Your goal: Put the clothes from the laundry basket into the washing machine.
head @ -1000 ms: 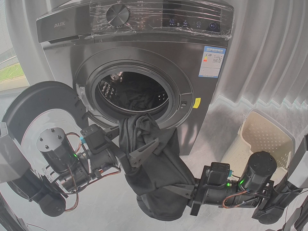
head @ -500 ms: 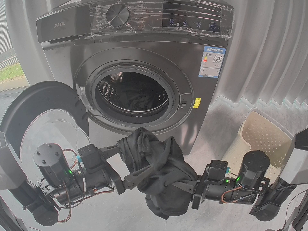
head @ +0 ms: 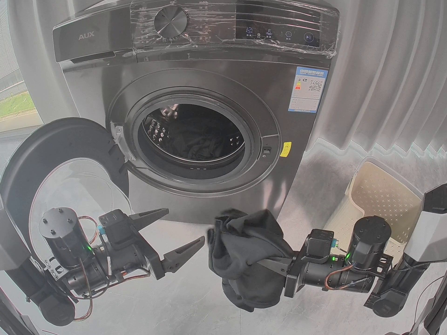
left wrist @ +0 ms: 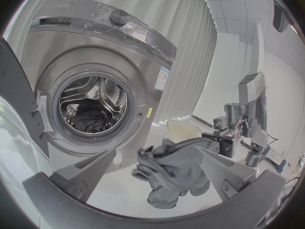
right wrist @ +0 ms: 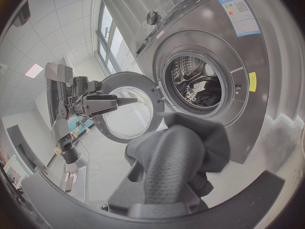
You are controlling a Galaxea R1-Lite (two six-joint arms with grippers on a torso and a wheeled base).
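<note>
While some clothes are lying in the washing machine, the right tool is clamping 1 dark garment, not yet loaded, below its opening; the left tool is gaping empty.

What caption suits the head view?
Right gripper holds a dark garment before the open washer; left gripper open.
</note>
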